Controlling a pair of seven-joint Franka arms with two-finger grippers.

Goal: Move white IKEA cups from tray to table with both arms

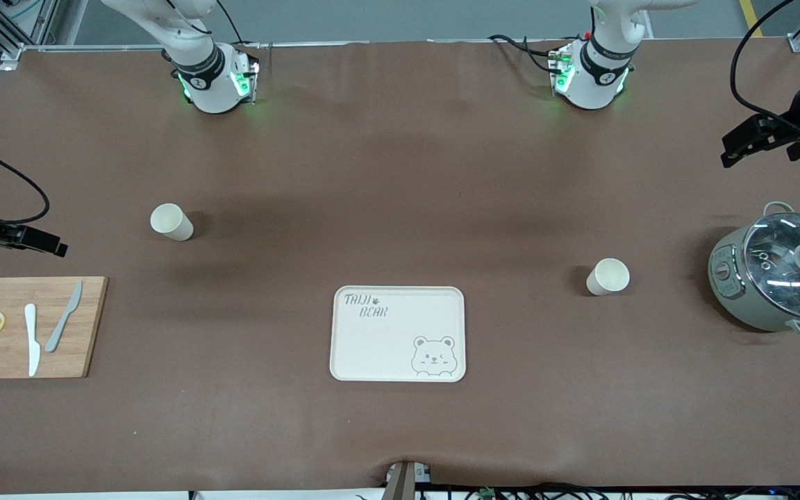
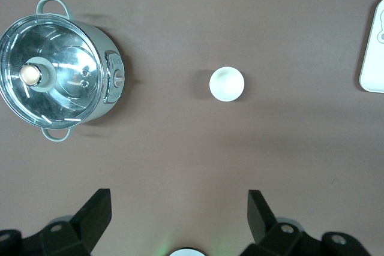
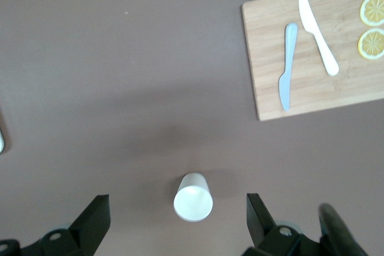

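Two white cups stand upright on the brown table. One cup (image 1: 171,222) is toward the right arm's end, the other cup (image 1: 607,276) toward the left arm's end. My left gripper (image 2: 179,211) is open and empty, high over the table beside its cup (image 2: 227,83). My right gripper (image 3: 179,214) is open and empty, high over its cup (image 3: 193,198), which shows between the fingertips (image 3: 96,214) well below them. Both grippers show in the front view; so do the arm bases (image 1: 212,76) (image 1: 591,76).
The cream bear tray (image 1: 386,340) lies nearer the front camera, between the cups. A lidded pot (image 1: 782,278) stands at the left arm's end. A cutting board (image 1: 25,326) with two knives and lemon slices lies at the right arm's end. My black grippers hang at both ends.
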